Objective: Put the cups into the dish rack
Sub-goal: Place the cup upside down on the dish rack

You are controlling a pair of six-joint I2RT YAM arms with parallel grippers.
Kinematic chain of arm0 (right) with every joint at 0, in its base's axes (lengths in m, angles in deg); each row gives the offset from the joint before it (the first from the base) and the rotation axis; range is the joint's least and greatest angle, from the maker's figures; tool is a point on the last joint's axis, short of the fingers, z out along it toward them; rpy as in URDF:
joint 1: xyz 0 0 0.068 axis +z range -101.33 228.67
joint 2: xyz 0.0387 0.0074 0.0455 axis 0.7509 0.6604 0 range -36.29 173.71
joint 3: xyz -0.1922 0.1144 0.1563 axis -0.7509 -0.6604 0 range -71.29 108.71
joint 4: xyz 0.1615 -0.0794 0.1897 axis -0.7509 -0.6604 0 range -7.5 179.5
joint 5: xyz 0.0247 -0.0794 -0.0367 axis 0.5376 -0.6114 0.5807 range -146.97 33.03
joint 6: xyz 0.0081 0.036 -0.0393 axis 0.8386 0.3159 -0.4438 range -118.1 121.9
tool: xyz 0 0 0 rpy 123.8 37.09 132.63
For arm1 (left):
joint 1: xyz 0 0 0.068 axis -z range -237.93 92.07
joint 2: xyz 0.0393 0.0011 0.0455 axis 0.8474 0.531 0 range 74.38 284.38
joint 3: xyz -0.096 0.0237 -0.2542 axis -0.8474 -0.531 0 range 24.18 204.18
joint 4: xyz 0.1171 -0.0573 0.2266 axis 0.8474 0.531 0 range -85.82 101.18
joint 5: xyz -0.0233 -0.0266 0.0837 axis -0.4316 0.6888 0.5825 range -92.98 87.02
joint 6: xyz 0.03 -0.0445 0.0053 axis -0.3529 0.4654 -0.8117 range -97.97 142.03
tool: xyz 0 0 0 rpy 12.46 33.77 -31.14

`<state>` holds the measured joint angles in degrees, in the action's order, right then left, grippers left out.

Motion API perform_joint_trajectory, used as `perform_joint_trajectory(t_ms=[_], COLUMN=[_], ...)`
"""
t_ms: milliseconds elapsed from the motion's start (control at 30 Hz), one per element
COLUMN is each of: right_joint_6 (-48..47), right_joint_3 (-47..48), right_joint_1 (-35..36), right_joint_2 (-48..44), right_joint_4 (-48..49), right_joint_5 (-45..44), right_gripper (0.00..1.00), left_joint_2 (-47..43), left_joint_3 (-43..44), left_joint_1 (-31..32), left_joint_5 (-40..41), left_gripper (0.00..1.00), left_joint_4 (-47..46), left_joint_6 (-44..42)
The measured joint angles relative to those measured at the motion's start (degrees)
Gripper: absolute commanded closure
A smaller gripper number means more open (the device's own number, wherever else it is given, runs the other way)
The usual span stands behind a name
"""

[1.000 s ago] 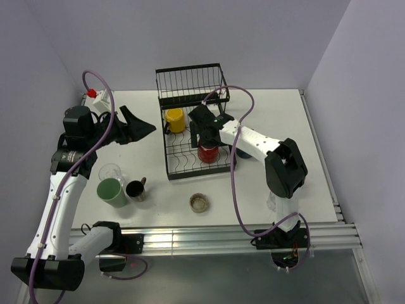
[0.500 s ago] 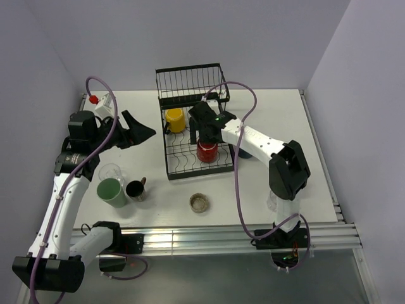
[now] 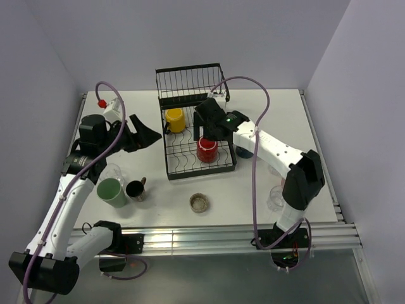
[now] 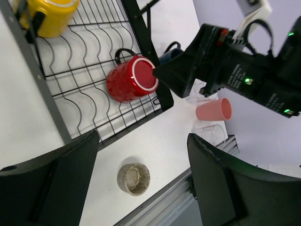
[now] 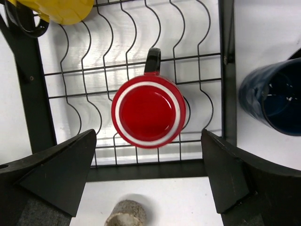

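The black wire dish rack (image 3: 169, 166) stands at the middle back. A yellow mug (image 3: 174, 120) and a red mug (image 3: 207, 149) sit in it, the red one upside down with its base up (image 5: 148, 111). My right gripper (image 3: 209, 126) hangs open and empty just above the red mug (image 4: 129, 80). A navy mug (image 5: 275, 96) stands just right of the rack. My left gripper (image 3: 145, 134) is open and empty in the air left of the rack. A green tumbler (image 3: 111, 192), a black mug (image 3: 135, 189) and a clear glass (image 3: 111, 171) stand at the front left. A low brownish glass (image 3: 199, 202) stands in front of the rack.
A clear glass (image 3: 276, 197) stands by the right arm's base. The left wrist view shows a pink tumbler (image 4: 214, 109) and another clear glass (image 4: 209, 133) to the right of the rack. Walls close in on the left, the back and the right.
My right gripper has drawn back and up. My left arm has shifted slightly right and lower.
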<state>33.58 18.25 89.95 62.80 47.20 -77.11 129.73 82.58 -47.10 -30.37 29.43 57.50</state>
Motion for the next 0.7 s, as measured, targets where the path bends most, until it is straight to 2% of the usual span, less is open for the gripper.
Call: perform_joint_trajectory(t_ms=[167, 267, 333, 367, 400, 467, 500, 600, 700], right_joint_6=[0.1, 0.5, 0.7, 0.9, 1.0, 1.6, 1.9, 2.6, 3.3], right_joint_3=[-2.7, -5.6, -8.3, -9.8, -11.5, -15.0, -16.5, -21.1, -23.8], right_joint_1=[0.1, 0.0, -0.4, -0.7, -1.3, -2.9, -3.9, -6.7, -7.8], right_joint_2=[-5.1, -8.4, -10.7, -12.0, -13.3, -15.8, -16.8, -20.2, -21.9], right_joint_4=[0.0, 0.4, 1.0, 1.2, 1.6, 2.6, 3.1, 4.3, 5.7], right_joint_5=[-1.0, -2.1, -2.5, -2.6, -2.5, -2.4, -2.3, -1.8, -1.3], right_gripper=[0.02, 0.08, 0.18, 0.24, 0.37, 0.49, 0.58, 0.73, 0.79], left_joint_2=[0.3, 1.6, 2.8, 3.9, 4.9, 7.6, 8.9, 14.6, 19.5], left_joint_3=[-1.8, -3.2, -4.4, -5.3, -6.0, -7.0, -7.2, -7.4, -7.4], left_joint_1=[7.1, 12.4, 15.8, 17.8, 19.6, 22.8, 24.2, 28.7, 31.1], left_joint_5=[4.0, 6.8, 8.6, 9.8, 11.0, 13.4, 14.1, 16.8, 18.4], left_gripper=[0.24, 0.27, 0.3, 0.34, 0.37, 0.43, 0.44, 0.49, 0.5], left_joint_4=[-2.1, -5.0, -7.3, -9.0, -10.2, -12.9, -14.2, -18.4, -21.9], left_joint_6=[1.9, 3.7, 5.1, 6.1, 6.9, 8.3, 9.0, 10.7, 11.7])
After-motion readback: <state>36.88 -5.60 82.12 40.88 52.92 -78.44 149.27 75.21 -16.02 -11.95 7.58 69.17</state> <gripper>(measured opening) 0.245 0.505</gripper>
